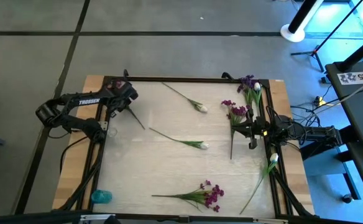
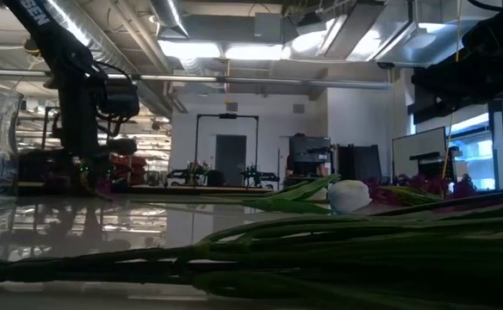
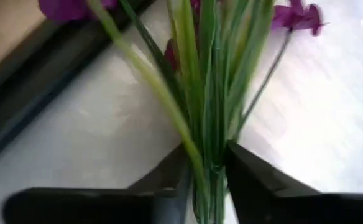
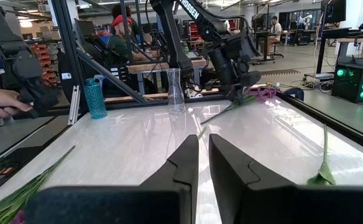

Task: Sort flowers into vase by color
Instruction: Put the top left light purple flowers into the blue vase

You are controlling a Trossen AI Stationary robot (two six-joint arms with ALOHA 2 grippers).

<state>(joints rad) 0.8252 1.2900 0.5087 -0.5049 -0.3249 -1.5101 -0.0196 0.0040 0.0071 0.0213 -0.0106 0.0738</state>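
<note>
Glossy pale tabletop (image 1: 169,168), wooden edge strips (image 1: 288,155), clear glass vase (image 4: 174,91), matt black frame (image 1: 188,79).

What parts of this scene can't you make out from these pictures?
- Left wrist view: the top edge cuts off the blooms of the purple flower.
- High view: the left gripper is too small to show its hold on the flower. The clear vase is barely visible.
- Low view: blurred stems up close hide the table behind.
</note>
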